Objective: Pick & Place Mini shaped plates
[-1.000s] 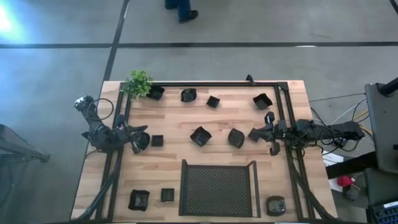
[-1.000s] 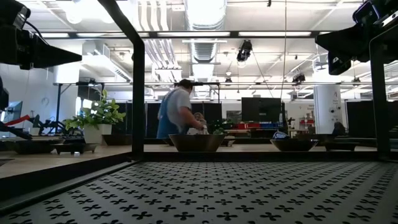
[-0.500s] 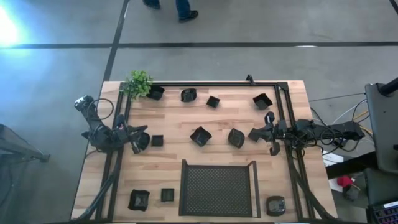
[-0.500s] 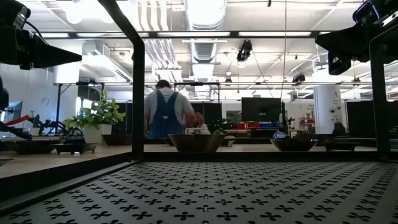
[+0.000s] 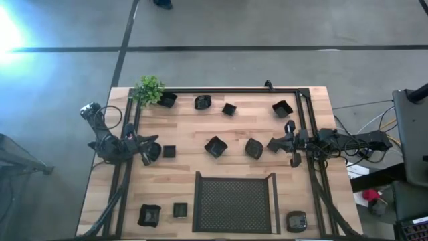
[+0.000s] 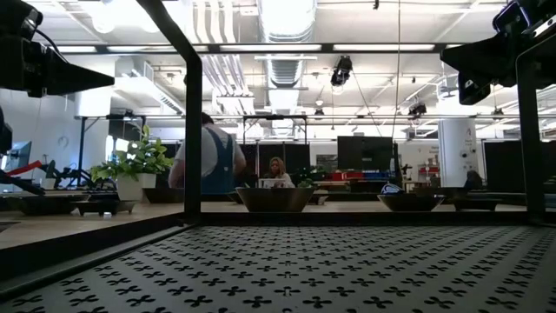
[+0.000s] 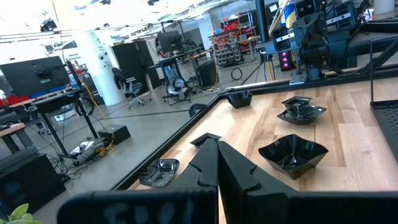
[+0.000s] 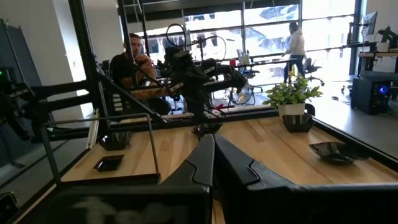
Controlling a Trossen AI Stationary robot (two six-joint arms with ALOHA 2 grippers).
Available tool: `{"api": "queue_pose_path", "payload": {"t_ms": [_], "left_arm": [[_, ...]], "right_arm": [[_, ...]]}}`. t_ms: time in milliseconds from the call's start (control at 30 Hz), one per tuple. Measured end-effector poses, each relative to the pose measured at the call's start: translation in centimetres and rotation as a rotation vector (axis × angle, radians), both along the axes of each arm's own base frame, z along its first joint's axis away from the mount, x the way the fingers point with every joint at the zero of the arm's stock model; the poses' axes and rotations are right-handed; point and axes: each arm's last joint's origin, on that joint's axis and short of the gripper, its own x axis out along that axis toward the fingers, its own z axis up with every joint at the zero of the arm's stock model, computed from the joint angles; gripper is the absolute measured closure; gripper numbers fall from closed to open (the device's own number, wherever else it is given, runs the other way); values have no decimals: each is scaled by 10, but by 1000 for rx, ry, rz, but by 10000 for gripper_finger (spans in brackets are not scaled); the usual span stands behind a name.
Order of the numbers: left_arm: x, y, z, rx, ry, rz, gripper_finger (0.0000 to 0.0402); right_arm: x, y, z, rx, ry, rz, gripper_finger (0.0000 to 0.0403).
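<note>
Along the near edge, mesh tray (image 5: 233,203) sits centred, mini shaped plates (image 5: 148,214) flanking it and more scattered mid-table and along the far edge beside the plant (image 5: 149,89). Left gripper (image 5: 148,152) parked at left rail, fingers clenched, holding nothing. Right gripper (image 5: 283,144) at right rail, also clenched and unloaded. Person (image 6: 207,162) beyond the table.

Glossy black mini plates (image 5: 215,146) scattered tabletop-wide
</note>
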Motion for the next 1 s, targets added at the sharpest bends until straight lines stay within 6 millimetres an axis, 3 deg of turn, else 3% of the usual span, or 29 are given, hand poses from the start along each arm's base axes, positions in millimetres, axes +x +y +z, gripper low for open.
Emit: {"api": "queue_pose_path", "payload": {"t_ms": [1000], "left_arm": [[0,0,0,0,0,0,402]], "right_arm": [[0,0,3,-19,-31,-3,394]]}}
